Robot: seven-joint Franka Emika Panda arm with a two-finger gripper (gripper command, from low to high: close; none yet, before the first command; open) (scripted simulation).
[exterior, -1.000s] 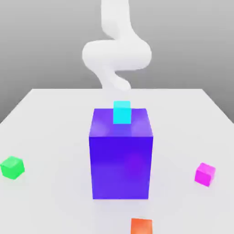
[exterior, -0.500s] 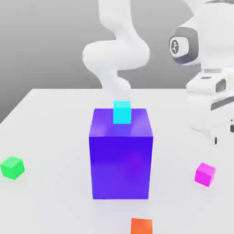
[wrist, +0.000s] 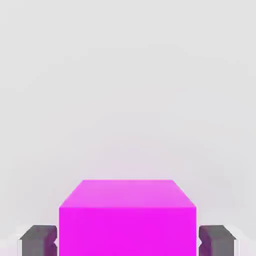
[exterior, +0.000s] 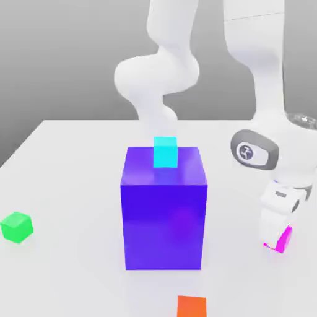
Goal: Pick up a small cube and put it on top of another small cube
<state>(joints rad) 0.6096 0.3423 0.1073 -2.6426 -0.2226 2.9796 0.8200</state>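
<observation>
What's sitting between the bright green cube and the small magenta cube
In the exterior view, the big blue-purple block stands between the small bright green cube and the small magenta cube.

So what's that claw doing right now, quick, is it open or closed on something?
The gripper: closed on the magenta cube, one finger on either side.

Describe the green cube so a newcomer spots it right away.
Find the big blue-purple block on the pale table. Out toward the exterior view's left edge sits a small cube. It is bright green, unlike the similarly small cyan, orange and magenta cubes.
</observation>
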